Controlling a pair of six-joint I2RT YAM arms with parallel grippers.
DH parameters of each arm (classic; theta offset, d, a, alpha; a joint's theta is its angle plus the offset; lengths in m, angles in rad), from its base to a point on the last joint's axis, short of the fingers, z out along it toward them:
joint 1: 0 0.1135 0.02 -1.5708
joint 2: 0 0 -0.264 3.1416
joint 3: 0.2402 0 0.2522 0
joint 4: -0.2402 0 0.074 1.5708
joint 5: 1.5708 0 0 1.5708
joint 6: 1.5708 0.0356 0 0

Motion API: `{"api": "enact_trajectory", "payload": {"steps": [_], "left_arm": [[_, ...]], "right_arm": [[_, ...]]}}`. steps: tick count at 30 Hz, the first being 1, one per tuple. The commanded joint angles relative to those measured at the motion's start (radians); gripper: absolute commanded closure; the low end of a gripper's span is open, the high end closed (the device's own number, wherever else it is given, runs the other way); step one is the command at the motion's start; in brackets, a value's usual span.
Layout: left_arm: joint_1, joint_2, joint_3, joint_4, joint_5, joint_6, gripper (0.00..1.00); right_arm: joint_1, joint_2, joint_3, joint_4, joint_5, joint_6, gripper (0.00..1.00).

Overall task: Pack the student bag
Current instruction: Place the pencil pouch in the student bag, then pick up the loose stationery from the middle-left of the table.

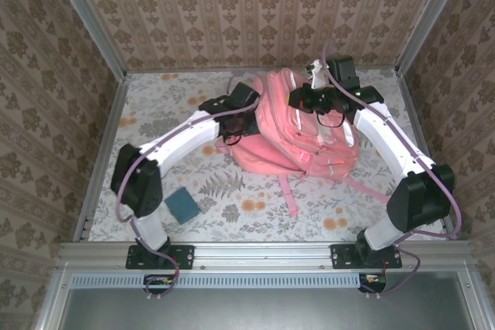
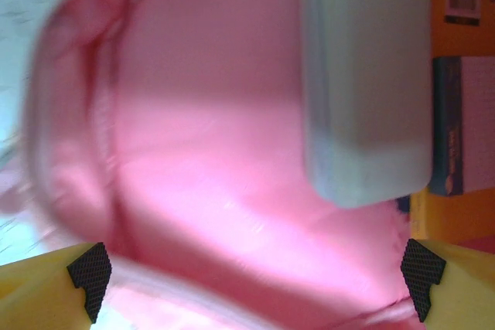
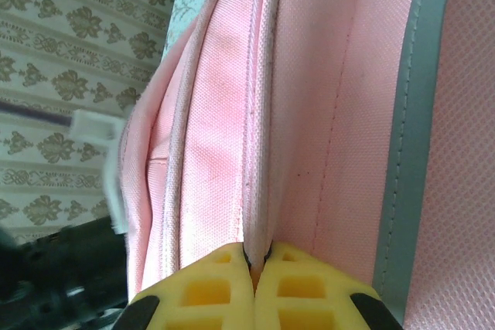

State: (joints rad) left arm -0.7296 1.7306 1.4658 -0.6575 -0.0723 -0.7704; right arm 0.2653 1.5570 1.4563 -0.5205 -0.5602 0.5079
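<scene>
The right claw (image 3: 254, 268) pinches the student bag (image 1: 298, 133) rim, probably holding it open; the left claw (image 2: 255, 276) is spread inside over a grey case (image 2: 363, 83).

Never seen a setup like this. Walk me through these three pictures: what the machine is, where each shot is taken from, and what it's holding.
Two robot arms stand bolted at a table's near edge. The overhead picture looks down on both reaching into a pink student bag; a teal block lies on the table. The other two pictures come from cameras on the wrists. The left tool is open inside the bag, facing a grey case and an orange book. The right tool is shut on the bag's rim, apparently to hold it open.
</scene>
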Motion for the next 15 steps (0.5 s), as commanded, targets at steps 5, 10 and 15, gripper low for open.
{"api": "enact_trajectory", "payload": {"steps": [5, 10, 15], "left_arm": [[0.085, -0.321, -0.32, -0.152, -0.134, -0.134, 0.0], [0.219, -0.511, -0.481, -0.221, -0.126, -0.124, 0.01], [0.423, -0.62, -0.536, -0.26, -0.108, 0.007, 0.02]], "right_arm": [[0.072, 0.005, 0.025, 0.103, -0.018, -0.045, 1.0], [0.098, 0.015, 0.015, 0.122, -0.012, -0.044, 1.0], [0.119, 0.014, 0.003, 0.136, -0.011, -0.044, 1.0]]}}
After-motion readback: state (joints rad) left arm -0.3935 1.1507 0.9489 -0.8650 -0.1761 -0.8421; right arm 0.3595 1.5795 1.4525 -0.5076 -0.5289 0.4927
